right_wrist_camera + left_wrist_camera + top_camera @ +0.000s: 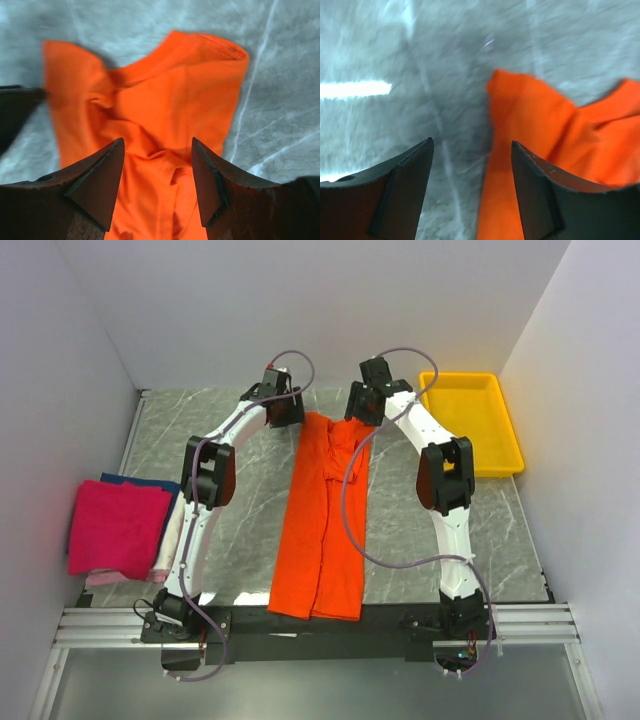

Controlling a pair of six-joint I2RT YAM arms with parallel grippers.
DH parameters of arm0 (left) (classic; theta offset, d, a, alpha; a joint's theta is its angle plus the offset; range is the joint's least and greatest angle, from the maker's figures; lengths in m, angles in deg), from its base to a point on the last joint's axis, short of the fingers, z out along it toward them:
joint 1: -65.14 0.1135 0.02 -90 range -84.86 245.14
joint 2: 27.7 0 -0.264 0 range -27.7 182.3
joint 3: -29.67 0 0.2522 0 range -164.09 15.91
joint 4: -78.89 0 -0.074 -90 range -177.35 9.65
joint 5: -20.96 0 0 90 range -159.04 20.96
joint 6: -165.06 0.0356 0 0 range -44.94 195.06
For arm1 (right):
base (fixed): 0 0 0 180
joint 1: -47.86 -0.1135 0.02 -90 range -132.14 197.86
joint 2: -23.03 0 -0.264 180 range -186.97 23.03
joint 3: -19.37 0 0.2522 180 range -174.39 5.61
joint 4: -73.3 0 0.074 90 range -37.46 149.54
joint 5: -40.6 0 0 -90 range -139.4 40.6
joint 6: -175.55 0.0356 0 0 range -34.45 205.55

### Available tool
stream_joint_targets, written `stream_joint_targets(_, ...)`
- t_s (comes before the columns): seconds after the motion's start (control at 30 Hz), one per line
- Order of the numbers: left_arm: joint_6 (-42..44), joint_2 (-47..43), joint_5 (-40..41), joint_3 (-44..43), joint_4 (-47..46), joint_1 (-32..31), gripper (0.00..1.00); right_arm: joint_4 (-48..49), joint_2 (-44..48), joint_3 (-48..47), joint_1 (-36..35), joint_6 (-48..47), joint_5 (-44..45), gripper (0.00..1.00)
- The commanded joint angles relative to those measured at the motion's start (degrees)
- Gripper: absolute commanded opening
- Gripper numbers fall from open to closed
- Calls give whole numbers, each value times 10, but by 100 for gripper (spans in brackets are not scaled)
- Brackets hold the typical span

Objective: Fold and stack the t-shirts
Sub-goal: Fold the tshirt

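An orange t-shirt lies down the middle of the table as a long strip, rumpled at its far end. My left gripper hovers at that far end's left corner. In its wrist view the left gripper is open, with the shirt's edge under the gap and nothing held. My right gripper is over the far right corner. It is open above the creased cloth. At the left edge sits a stack of folded t-shirts: magenta on top, with dark blue and pale ones under it.
A yellow plastic tray stands at the back right, close to the right arm's elbow. White walls close in the table on the left, the back and the right. A metal rail runs along the near edge by the arm bases.
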Motion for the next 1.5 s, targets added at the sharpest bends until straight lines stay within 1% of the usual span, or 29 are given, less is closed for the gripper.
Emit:
stream_joint_targets(0.0,30,12,-74,-39,-29,-2,70,-3,-13,-26,11,-4,20,63)
stream_joint_targets(0.17,7,33,-111,-44,-50,2,69,-13,-42,-29,24,-1,21,62)
stream_joint_targets(0.27,0,51,-110,-53,-50,2,66,-20,-54,-34,33,3,20,61)
stream_joint_targets(0.43,-3,64,-112,-52,-56,3,60,-15,-57,-19,38,-1,31,61)
stream_joint_targets(0.5,-11,70,-120,-50,-68,3,53,-21,-71,-27,39,-2,25,61)
stream_joint_targets(0.53,-17,74,-123,-54,-71,3,50,-28,-85,-45,42,-1,25,61)
stream_joint_targets(0.57,-19,78,-136,-55,-79,3,45,-39,-93,-55,43,1,22,61)
stream_joint_targets(0.63,-26,81,-139,-56,-87,5,40,-45,-103,-71,45,1,10,61)
stream_joint_targets(0.67,-36,81,-139,-53,-92,5,31,-44,-108,-73,46,1,6,61)
stream_joint_targets(0.7,-42,79,-148,-50,-107,7,26,-42,-110,-73,46,0,3,61)
stream_joint_targets(0.77,-68,76,-153,-29,-124,18,16,-40,-113,-73,46,-2,0,57)
stream_joint_targets(0.8,-79,69,-160,-8,-148,26,5,-36,-113,-72,46,-3,-14,55)
stream_joint_targets(0.83,-100,62,-161,7,-161,32,2,-34,-114,-70,46,-4,-20,53)
stream_joint_targets(0.9,-114,39,-147,36,-183,40,0,-22,-112,-66,47,-4,-24,47)
stream_joint_targets(0.93,-117,29,-134,65,-204,45,0,-20,-112,-62,46,-4,-23,41)
stream_joint_targets(1.0,-121,8,-115,82,-208,49,0,-16,-114,-62,47,-1,-20,32)
stream_joint_targets(1.03,-119,1,-101,95,-212,51,0,-16,-113,-66,46,3,-15,24)
stream_joint_targets(1.1,-122,-10,-101,105,-222,55,0,-23,-114,-73,47,14,9,18)
stream_joint_targets(1.13,-124,-10,-102,105,-221,59,0,-26,-114,-76,52,16,9,12)
stream_joint_targets(1.2,-125,-8,-95,105,-219,61,0,-27,-115,-77,56,21,9,6)
stream_joint_targets(1.3,-126,-3,-100,106,-217,63,0,-18,-116,-78,60,16,0,7)
stream_joint_targets(1.37,-128,2,-110,105,-219,63,0,-11,-115,-81,59,11,-13,20)
stream_joint_targets(1.4,-127,3,-122,105,-220,63,2,-11,-113,-81,59,12,-14,37)
stream_joint_targets(1.43,-127,3,-130,107,-224,64,6,-7,-111,-81,59,10,-20,45)
stream_joint_targets(1.47,-130,2,-136,110,-228,65,11,-2,-101,-77,59,7,-27,51)
